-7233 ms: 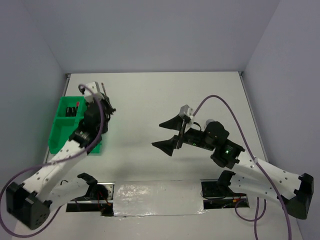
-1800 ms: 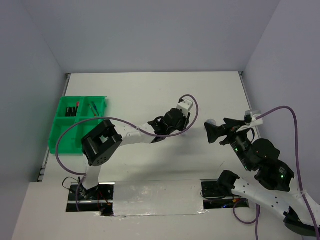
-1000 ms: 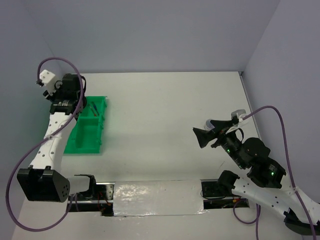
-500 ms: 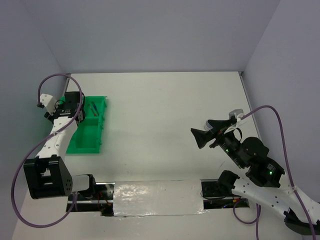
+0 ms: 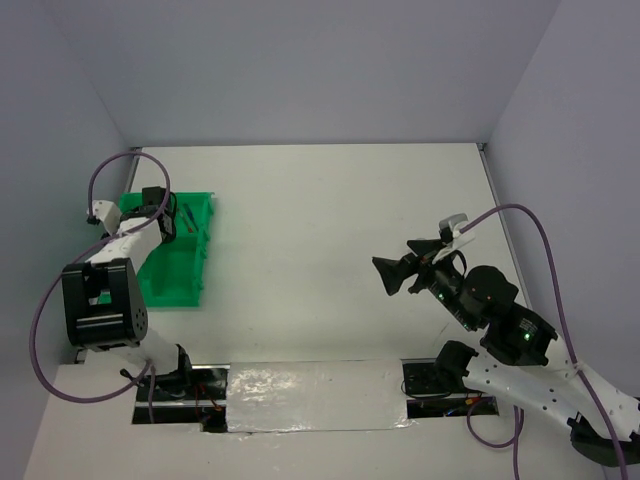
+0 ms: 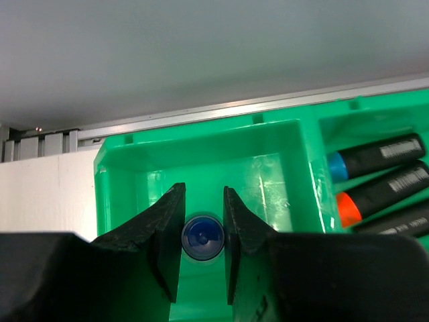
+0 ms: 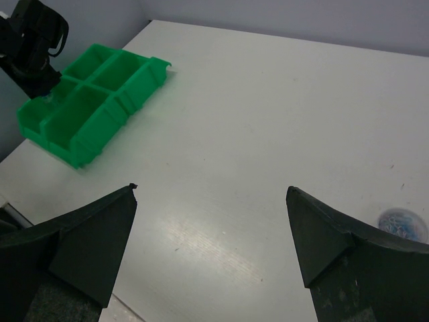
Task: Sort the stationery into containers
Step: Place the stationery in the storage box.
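Jaws: left gripper (image 6: 202, 206) pinching blue-capped bottle (image 6: 203, 237) (within green tray (image 6: 201, 144)); right gripper (image 7: 210, 190) wide, empty.

The left gripper (image 5: 158, 222), which was over the green tray (image 5: 185, 282) 7.2 s ago and stretched out to mid-table 1.8 s ago, has been swung back to the tray's left side. It has since been lowered over the compartment beside the black highlighters (image 6: 385, 181), with a blue-capped bottle (image 6: 203, 237) clamped between its fingers (image 6: 167, 228). The right gripper (image 5: 385, 277) has been withdrawn from mid-table to the right side, then shifted slightly leftward.
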`<action>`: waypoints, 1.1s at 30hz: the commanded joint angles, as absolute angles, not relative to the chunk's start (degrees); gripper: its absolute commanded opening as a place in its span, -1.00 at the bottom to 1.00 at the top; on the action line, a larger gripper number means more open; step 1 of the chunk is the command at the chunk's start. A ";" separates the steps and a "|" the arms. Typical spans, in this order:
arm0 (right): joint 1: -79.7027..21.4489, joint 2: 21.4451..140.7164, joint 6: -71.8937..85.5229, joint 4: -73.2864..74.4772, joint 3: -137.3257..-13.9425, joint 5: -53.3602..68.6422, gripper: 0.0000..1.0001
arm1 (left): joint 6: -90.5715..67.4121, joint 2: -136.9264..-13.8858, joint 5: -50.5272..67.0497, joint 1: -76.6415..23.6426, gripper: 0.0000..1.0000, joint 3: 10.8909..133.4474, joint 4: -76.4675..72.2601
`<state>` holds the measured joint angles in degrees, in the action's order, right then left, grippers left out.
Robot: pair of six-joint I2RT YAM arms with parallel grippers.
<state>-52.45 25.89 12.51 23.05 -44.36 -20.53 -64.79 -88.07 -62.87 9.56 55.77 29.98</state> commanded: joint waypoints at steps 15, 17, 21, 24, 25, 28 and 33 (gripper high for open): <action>-52.29 26.54 11.43 20.21 -44.12 -20.21 1.00 | -68.64 -89.12 -65.48 11.69 0.18 55.37 27.15; -52.29 26.28 11.43 20.30 -44.12 -20.30 0.99 | -68.29 -89.38 -64.95 11.69 0.60 55.72 27.25; -52.29 26.89 11.34 20.13 -44.30 -19.95 0.99 | -65.15 -86.49 -62.77 11.51 0.99 56.25 25.33; -52.29 27.68 11.25 20.04 -44.38 -19.16 0.99 | -60.14 -81.41 -60.30 11.60 0.99 56.86 22.25; -52.29 27.77 11.25 19.95 -44.38 -18.99 0.99 | -59.16 -80.69 -59.86 11.51 0.99 57.82 22.15; -52.21 27.86 11.25 20.04 -44.38 -18.98 0.99 | -56.52 -78.49 -57.93 11.34 0.99 59.85 22.15; -52.21 27.69 11.25 20.13 -44.38 -18.98 0.99 | -52.05 -75.94 -54.32 10.47 0.99 64.32 23.38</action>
